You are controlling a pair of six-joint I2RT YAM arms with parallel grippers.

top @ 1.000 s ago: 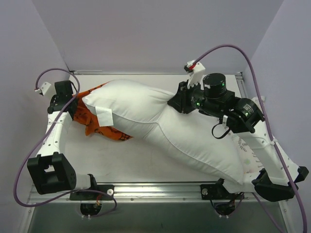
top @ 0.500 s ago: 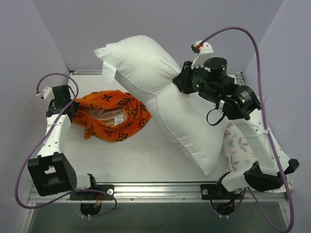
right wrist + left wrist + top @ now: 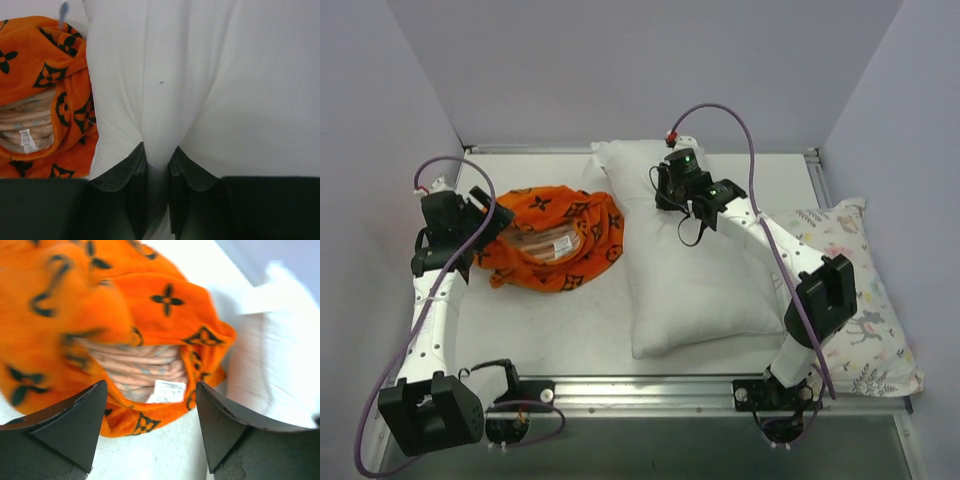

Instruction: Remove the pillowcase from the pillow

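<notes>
The orange pillowcase (image 3: 582, 216) with black flower motifs lies crumpled and empty at the table's left, its mouth showing a striped lining and a white label (image 3: 165, 390). My left gripper (image 3: 480, 215) sits at its left edge, open (image 3: 151, 386), with nothing between the fingers. The plain white pillow (image 3: 700, 280) lies flat in the middle, beside the pillowcase (image 3: 45, 75) and outside it. My right gripper (image 3: 663, 195) is at the pillow's far end, shut (image 3: 157, 150) on a pinched fold of the pillow (image 3: 225, 75).
A second pillow (image 3: 860, 290), white with a pastel print, lies along the table's right edge, partly over the front rail (image 3: 650, 385). The grey walls close in behind and at both sides.
The right arm lifted the pillow up out of the pillowcase, then laid it flat in the middle of the table. The left gripper opened and let go of the pillowcase.
</notes>
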